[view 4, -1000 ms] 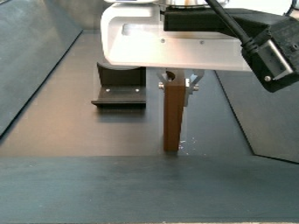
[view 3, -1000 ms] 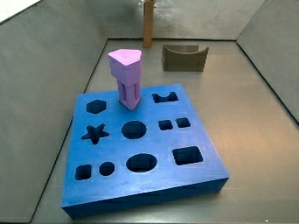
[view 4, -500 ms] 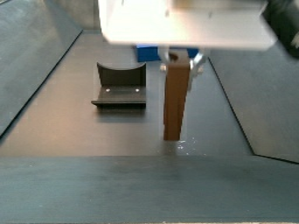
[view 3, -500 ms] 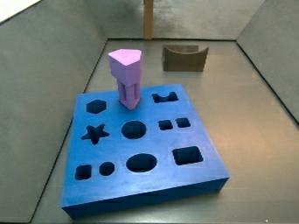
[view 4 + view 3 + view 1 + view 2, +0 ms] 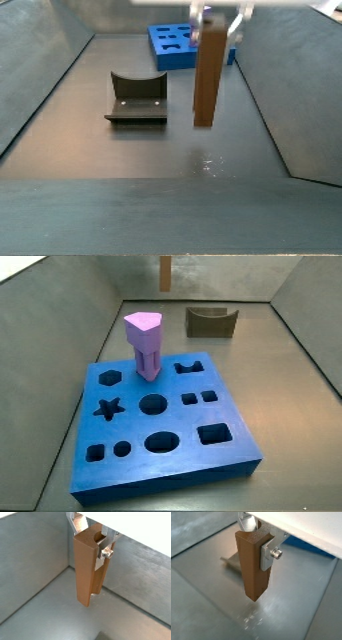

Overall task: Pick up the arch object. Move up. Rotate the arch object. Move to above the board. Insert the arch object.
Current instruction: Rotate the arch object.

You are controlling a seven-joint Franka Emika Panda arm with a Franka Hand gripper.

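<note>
The arch object (image 5: 207,78), a tall orange-brown prism, hangs upright in the air above the floor, well off it. My gripper (image 5: 217,22) is shut on its top end, and only the finger ends show at the upper edge of this side view. In both wrist views the arch object (image 5: 87,567) (image 5: 252,562) sits between my gripper's (image 5: 90,534) (image 5: 258,539) silver fingers (image 5: 103,553) (image 5: 271,552). In a side view only the arch object's lower end (image 5: 166,270) shows. The blue board (image 5: 160,416) (image 5: 181,45) lies apart from it, with a purple peg (image 5: 144,344) standing in it.
A squat dark olive notched block (image 5: 210,321) (image 5: 136,98) sits on the floor between the board and the back wall. Grey walls enclose the floor on the sides. A wet-looking glint (image 5: 207,165) marks the floor below the arch object.
The gripper has risen with the arch object, lifting it off the floor; the gripper body has left the top of both side views. The board, peg and olive block have not moved.
</note>
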